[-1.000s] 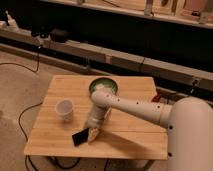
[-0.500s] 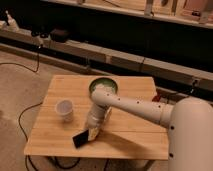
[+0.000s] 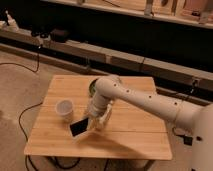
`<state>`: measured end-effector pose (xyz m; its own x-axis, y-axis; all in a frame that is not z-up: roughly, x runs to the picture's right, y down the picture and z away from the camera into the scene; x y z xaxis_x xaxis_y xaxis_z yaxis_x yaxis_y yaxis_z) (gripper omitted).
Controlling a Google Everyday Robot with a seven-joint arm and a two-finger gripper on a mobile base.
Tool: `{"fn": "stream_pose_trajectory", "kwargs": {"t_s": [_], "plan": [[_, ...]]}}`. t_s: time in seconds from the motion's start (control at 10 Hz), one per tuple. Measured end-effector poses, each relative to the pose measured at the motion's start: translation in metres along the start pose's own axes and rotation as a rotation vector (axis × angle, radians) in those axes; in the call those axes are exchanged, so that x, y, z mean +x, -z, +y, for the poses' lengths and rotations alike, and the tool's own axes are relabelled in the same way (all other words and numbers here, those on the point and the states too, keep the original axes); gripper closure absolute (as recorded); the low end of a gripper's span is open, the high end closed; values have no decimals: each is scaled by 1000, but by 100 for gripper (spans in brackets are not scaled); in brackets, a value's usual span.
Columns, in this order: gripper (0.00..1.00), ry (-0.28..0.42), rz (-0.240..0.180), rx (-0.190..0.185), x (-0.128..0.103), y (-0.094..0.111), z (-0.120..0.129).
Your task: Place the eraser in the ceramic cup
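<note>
The black eraser [image 3: 80,128] is at the front left of the wooden table [image 3: 130,135], tilted and a little above the surface. My gripper [image 3: 90,124] reaches down from the white arm [image 3: 145,100] and is shut on the eraser's right end. The white ceramic cup [image 3: 64,109] stands upright on the table just up and left of the eraser, a short gap away. The cup's inside looks empty.
A green bowl [image 3: 93,85] sits behind the arm near the table's middle back, mostly hidden by it. Cables [image 3: 22,120] run over the floor to the left. A low dark shelf [image 3: 75,45] lies behind the table.
The eraser has come up off the table and moved slightly toward the cup, with the gripper on it. The arm has moved up.
</note>
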<state>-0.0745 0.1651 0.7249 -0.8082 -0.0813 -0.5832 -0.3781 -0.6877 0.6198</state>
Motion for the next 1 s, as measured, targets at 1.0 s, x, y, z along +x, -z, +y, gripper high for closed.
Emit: {"fn": "stream_pose_trajectory", "kwargs": {"t_s": [1.0], "plan": [[96,-419,49,-36,-65,70,49]]}}
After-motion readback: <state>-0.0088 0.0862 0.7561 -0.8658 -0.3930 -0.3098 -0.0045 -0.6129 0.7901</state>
